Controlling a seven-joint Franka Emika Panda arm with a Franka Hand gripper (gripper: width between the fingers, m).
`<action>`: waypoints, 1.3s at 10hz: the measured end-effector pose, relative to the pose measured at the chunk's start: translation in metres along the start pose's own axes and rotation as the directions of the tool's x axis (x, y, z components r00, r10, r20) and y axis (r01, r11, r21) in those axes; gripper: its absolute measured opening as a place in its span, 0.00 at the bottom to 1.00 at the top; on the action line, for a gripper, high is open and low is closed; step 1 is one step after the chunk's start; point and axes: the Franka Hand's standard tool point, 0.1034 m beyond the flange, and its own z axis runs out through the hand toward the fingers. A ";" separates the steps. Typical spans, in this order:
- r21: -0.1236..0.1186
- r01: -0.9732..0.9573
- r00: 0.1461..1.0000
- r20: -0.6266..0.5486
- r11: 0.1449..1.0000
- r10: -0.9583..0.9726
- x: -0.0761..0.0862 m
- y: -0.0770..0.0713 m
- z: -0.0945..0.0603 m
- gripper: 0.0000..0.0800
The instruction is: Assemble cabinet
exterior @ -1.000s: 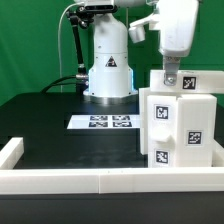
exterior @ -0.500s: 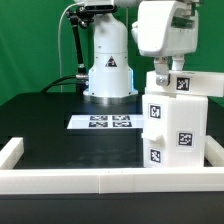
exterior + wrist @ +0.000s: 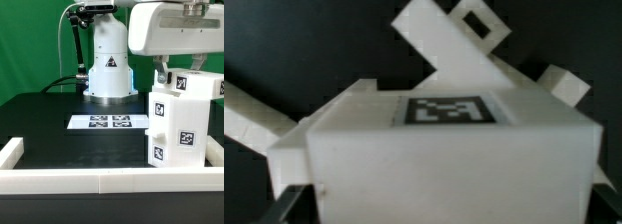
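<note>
The cabinet [image 3: 182, 125], a matte white box body with several black-and-white tags, stands at the exterior view's right, tilted slightly. My gripper [image 3: 168, 78] comes down on a separate white block on top of it and is shut on it. In the wrist view the held white block fills the lower middle, with one tag [image 3: 446, 110] on its near face. White panels [image 3: 455, 45] stick out beyond it. The dark fingers [image 3: 287, 203] show only at the block's two sides. Whether the cabinet's bottom touches the table is hidden by the border wall.
The marker board [image 3: 108, 123] lies flat on the black table in front of the robot base [image 3: 108, 65]. A long low white border wall [image 3: 80, 178] runs along the front, with a corner piece [image 3: 10, 150] at the exterior view's left.
The wrist has shifted slightly toward the exterior view's right and turned. The cabinet has turned with it, still showing the same face and now leaning slightly.
</note>
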 end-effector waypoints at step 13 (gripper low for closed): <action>0.040 -0.855 0.517 -0.004 0.517 0.856 0.004 -0.017 0.001 0.70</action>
